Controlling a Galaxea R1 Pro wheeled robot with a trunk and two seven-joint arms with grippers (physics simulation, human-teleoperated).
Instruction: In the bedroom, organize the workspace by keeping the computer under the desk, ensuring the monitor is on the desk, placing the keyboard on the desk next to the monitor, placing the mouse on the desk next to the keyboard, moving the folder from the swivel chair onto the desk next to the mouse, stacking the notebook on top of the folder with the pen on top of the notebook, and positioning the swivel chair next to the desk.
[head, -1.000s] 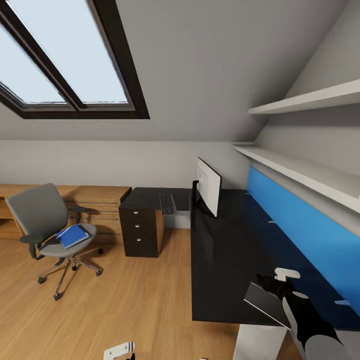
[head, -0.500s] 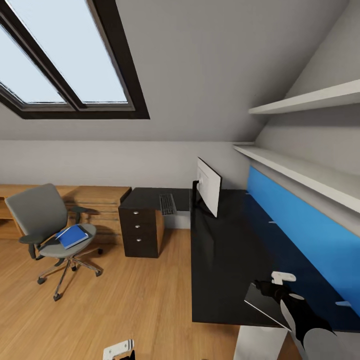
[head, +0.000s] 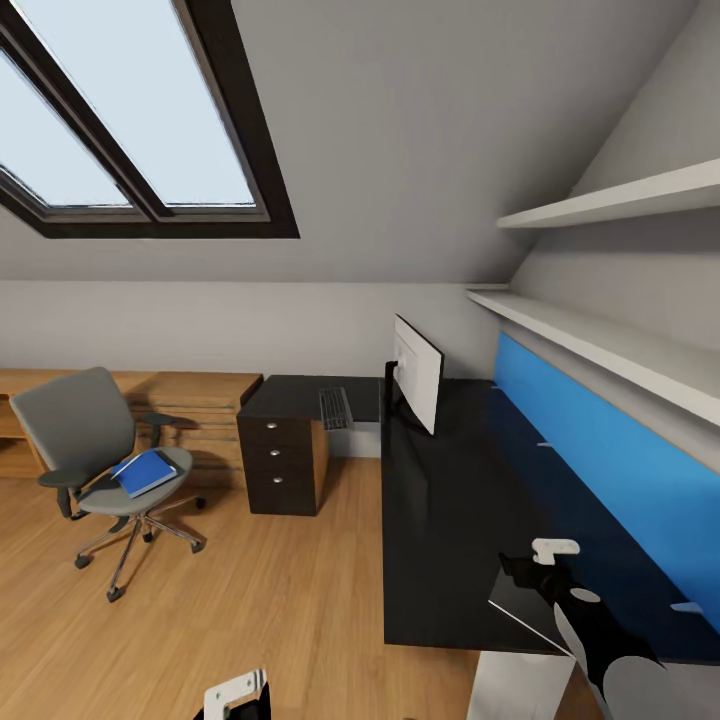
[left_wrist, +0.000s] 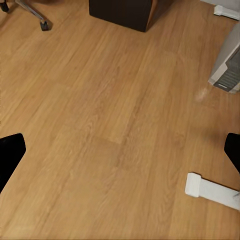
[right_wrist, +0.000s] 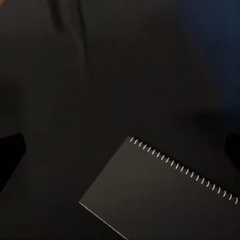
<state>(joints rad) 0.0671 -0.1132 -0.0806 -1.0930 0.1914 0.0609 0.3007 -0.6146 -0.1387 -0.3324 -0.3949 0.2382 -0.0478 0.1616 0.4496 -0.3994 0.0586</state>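
The glossy black desk (head: 450, 500) runs along the right wall, with the monitor (head: 418, 372) and the keyboard (head: 335, 407) at its far end. The dark notebook (head: 525, 603) (right_wrist: 160, 200), spiral-bound, lies at the desk's near edge. My right gripper (head: 535, 563) (right_wrist: 120, 150) hovers open just above it, fingertips wide apart. At left, the blue folder (head: 145, 472) lies on the seat of the grey swivel chair (head: 75, 430). My left gripper (head: 238, 695) (left_wrist: 120, 152) hangs open over the wood floor, with the light grey computer (left_wrist: 227, 62) off to one side. The mouse and pen are out of view.
A dark three-drawer unit (head: 283, 462) stands under the desk's far wing, with a light wooden dresser (head: 195, 400) behind the chair. A blue wall panel (head: 610, 470) and white shelves (head: 600, 345) line the right wall. A white desk foot (left_wrist: 212, 189) lies on the floor.
My right gripper has drifted a little to the left over the notebook. The left gripper has risen slightly into the picture. Chair, folder, monitor and keyboard have not moved.
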